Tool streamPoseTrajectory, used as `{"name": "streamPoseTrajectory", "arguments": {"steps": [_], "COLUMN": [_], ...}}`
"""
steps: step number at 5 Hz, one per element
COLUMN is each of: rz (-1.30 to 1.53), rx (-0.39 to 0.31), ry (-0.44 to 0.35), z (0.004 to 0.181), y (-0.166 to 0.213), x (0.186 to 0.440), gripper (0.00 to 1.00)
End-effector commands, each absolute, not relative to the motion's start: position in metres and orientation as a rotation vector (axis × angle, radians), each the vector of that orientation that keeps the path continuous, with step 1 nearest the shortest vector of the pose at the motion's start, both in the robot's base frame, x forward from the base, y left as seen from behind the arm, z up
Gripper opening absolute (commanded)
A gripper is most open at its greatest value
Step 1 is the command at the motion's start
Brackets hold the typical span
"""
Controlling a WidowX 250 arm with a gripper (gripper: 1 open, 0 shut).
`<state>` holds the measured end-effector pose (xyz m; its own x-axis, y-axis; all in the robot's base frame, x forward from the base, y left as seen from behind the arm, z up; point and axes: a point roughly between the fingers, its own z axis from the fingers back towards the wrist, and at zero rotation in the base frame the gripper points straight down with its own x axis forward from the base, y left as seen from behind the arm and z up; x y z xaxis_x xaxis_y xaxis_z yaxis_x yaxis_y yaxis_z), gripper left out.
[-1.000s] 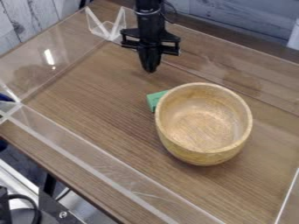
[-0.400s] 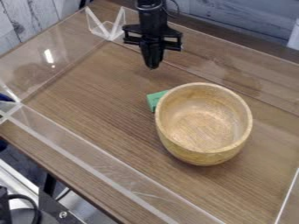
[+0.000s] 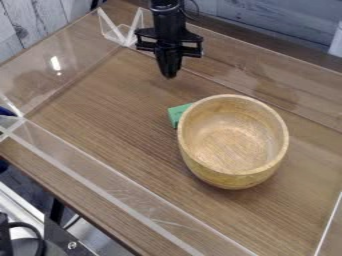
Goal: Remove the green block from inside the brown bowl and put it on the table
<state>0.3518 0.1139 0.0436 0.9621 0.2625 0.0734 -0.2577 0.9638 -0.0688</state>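
The green block (image 3: 175,114) lies on the table (image 3: 94,115), right against the left outer side of the brown bowl (image 3: 230,176), whose rim hides part of it. Nothing is inside the bowl. My gripper (image 3: 168,73) hangs point-down over the table, behind and to the left of the bowl and a short way from the block. Its fingers are shut with nothing between them.
Low clear acrylic walls (image 3: 54,62) run around the tabletop on all sides. A clear folded piece (image 3: 118,32) sits at the back wall near the arm. Bare wood-grain surface stretches left of and in front of the bowl.
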Motion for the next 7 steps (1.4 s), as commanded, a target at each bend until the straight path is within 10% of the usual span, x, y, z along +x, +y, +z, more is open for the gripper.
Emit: {"name": "streamPoseTrajectory", "arguments": {"steps": [1,7], "rz": [0.277,0.345], "rx": [-0.031,0.012], "ry": [-0.185,-0.162], "z": [0.078,0.057], "y": [0.126,0.156], "x": [0.357,0.344], "gripper": [0.0,0.0]}}
